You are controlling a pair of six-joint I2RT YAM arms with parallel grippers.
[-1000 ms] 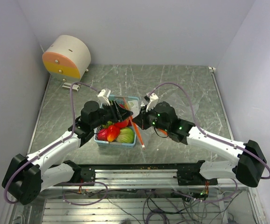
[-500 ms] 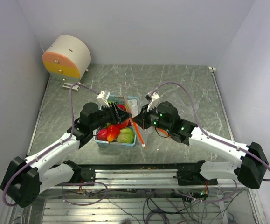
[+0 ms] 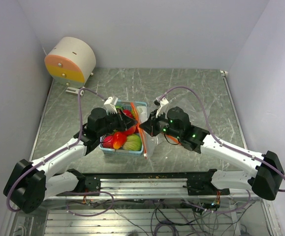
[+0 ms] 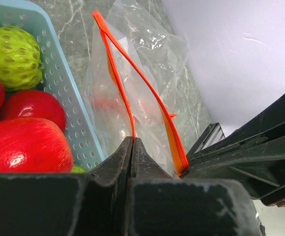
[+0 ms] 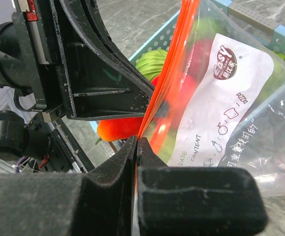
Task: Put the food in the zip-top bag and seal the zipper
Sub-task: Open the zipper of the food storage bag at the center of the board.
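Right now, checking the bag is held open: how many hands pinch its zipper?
2. Left hand pinches the zipper strip nearest the basket; right hand pinches the opposite strip.

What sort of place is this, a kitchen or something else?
Probably a robotics lab test cell, not a kitchen: left arm and right arm bolted to a metal rail, plain walls boxing in the table, loose cables underneath.

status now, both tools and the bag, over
Left tool shut on one side of the zipper, right tool on the other. Zip-top bag mouth parted beside the basket. Food in the basket. Nothing blocking.
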